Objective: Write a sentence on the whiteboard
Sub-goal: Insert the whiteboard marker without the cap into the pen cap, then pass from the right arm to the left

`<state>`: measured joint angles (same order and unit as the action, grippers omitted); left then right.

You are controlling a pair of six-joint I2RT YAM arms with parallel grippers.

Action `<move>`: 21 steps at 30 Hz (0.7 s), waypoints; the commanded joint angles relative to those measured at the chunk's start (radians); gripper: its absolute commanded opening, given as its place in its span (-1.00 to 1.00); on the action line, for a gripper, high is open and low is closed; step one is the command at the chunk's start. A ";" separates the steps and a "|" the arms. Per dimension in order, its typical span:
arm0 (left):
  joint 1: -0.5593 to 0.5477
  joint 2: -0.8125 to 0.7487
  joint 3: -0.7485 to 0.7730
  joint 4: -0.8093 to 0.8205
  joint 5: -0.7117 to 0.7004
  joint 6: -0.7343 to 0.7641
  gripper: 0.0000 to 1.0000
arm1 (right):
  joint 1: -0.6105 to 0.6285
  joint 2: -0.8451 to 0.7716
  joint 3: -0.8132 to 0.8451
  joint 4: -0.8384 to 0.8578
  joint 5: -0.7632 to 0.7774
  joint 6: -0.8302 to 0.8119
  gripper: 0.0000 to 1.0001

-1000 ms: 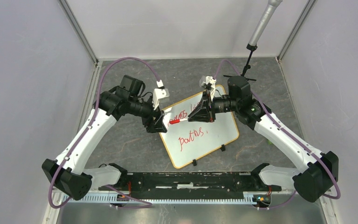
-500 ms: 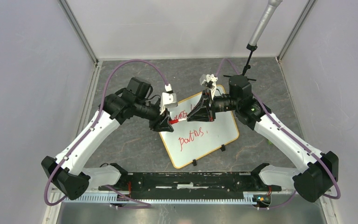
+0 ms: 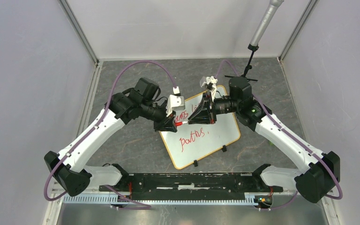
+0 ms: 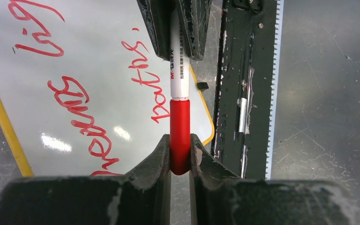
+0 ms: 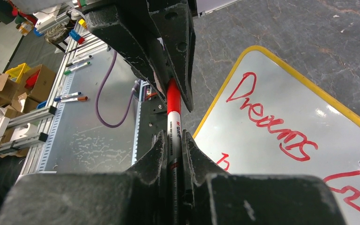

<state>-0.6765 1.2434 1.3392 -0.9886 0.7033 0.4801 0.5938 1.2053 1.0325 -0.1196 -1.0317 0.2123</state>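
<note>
Left pincer (image 4: 180, 144) has moved in, pinching the cap (image 4: 180, 122); right pincer (image 5: 174, 140) pinches the marker (image 4: 179, 70) opposite. Capping likely needs a straight push.

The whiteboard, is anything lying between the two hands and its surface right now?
Nothing visible lies on the whiteboard under them. Only the marker spans between the left hand and the right hand, each gripping one end above the board.
</note>
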 commanded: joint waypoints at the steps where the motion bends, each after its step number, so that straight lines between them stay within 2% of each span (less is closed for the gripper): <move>1: -0.031 0.025 0.062 0.108 0.010 -0.059 -0.95 | 0.036 0.005 -0.002 0.031 0.025 -0.017 -1.00; 8: -0.043 0.045 0.092 0.170 0.028 -0.115 -0.95 | 0.060 0.016 -0.011 0.037 0.032 -0.019 -1.00; 14: -0.044 0.062 0.129 0.222 0.111 -0.180 -0.95 | 0.066 0.030 -0.013 0.056 0.029 -0.006 -1.00; 21: -0.054 0.070 0.138 0.214 0.130 -0.179 -0.95 | 0.071 0.046 0.003 0.057 0.017 -0.015 -1.00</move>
<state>-0.6941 1.3003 1.3979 -1.0592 0.6788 0.3649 0.6033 1.2140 1.0252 -0.1207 -1.0176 0.2058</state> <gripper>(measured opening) 0.210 0.128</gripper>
